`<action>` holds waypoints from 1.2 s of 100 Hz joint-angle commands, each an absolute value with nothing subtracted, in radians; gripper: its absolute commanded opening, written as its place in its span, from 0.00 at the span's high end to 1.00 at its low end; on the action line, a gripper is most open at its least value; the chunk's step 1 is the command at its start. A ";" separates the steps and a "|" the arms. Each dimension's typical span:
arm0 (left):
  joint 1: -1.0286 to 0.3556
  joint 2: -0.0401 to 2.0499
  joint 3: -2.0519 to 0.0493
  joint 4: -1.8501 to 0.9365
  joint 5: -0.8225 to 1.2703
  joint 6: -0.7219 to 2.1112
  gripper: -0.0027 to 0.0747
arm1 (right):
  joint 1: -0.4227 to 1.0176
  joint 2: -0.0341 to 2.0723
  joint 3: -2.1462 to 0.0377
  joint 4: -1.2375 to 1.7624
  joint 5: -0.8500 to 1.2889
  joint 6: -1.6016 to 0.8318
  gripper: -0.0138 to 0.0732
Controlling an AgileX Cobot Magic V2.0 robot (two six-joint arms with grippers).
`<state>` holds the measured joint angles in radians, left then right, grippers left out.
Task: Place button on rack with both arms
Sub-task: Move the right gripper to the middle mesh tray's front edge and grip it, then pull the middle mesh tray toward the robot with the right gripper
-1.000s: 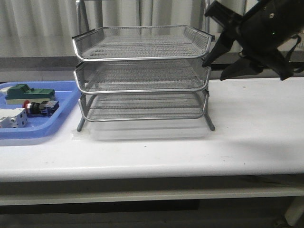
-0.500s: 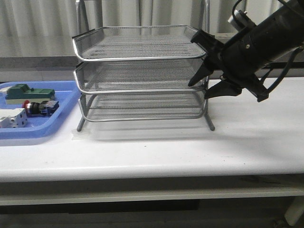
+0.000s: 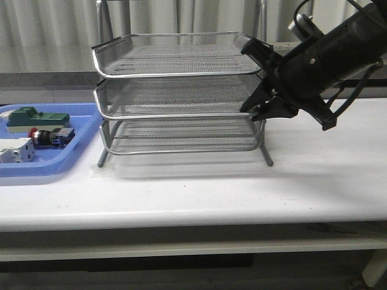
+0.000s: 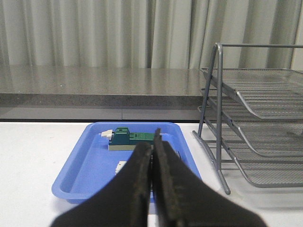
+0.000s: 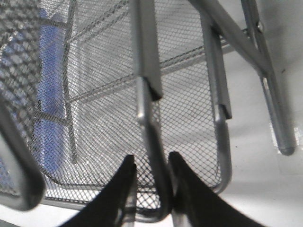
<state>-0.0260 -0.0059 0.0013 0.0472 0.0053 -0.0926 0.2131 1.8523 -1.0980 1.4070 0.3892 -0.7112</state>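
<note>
The button [image 3: 45,136], with its red cap, lies in the blue tray [image 3: 72,154] at the left. It is hidden behind my fingers in the left wrist view. The silver wire rack [image 3: 175,75] stands mid-table and also shows in the left wrist view [image 4: 255,118]. My right gripper [image 3: 251,113] is at the right front corner of the rack's middle tier. In the right wrist view the gripper [image 5: 151,163] stands narrowly open astride the tier's rim wire [image 5: 150,123]. One finger touches the wire and a small gap remains at the other. My left gripper [image 4: 152,139] is shut and empty, pointing at the blue tray [image 4: 80,165].
The blue tray also holds a green block [image 3: 36,116], seen in the left wrist view [image 4: 135,138] too, and a white boxy part [image 3: 15,150]. A grey ledge and curtains run behind the table. The rack's legs [image 3: 268,158] stand on the white tabletop.
My right arm came down from above the rack's right side to the middle tier's corner. Its jaws have narrowed around the rim. The button and tray have not moved.
</note>
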 commanded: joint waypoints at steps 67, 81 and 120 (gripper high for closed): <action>-0.024 -0.038 0.047 0.045 -0.068 -0.101 0.96 | 0.221 1.740 -1.003 1.366 0.460 -0.760 0.78; -0.024 -0.038 0.047 0.045 -0.068 -0.101 0.96 | 0.232 1.684 -0.924 1.366 0.455 -0.778 0.78; -0.024 -0.038 0.047 0.045 -0.068 -0.101 0.96 | 0.294 1.575 -0.764 1.366 0.426 -0.786 0.78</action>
<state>-0.0260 -0.0059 0.0013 0.0472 0.0053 -0.0926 0.2731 1.6249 -0.7818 1.4185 0.4006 -0.7448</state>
